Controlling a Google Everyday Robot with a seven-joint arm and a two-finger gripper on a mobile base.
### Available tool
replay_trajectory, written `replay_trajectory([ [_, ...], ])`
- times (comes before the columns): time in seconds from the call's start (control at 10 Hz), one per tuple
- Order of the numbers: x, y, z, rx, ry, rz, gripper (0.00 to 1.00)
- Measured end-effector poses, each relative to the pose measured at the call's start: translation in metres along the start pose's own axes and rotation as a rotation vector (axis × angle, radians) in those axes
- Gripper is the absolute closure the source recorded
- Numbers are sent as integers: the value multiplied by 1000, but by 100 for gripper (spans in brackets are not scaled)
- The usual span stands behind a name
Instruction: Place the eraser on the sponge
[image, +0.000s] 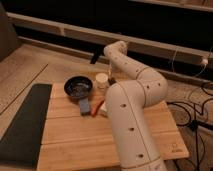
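A blue sponge (84, 106) lies on the wooden table (75, 140), just in front of a black bowl (78, 86). Right beside the sponge, touching or nearly so, lies a slim orange-red object (97, 106), which may be the eraser. A small white item (103, 112) next to it is partly hidden by my arm. My white arm rises from the bottom and bends left over the table's far edge. Its dark gripper (94, 58) hangs below the arm's end, right of the white cup and mostly hidden. Nothing shows in it.
A white cup (102, 79) stands right of the bowl. A dark mat (22, 125) lies along the table's left side. Cables (195, 107) trail on the floor at right. A dark wall and ledge run behind.
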Motion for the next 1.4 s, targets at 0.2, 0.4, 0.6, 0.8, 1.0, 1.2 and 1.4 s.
replay_trajectory([
  [0.2,1,9,7,-21,19,-11,35],
  [0.4,3,26,12,-56,38,-40,35],
  [0.6,10,31,20,-64,69,-58,35],
  [0.8,15,32,27,-59,96,-69,35],
  [1.0,20,33,32,-49,120,-79,35],
  [1.2,25,35,37,-44,142,-81,35],
  [1.4,30,35,41,-35,166,-81,38],
])
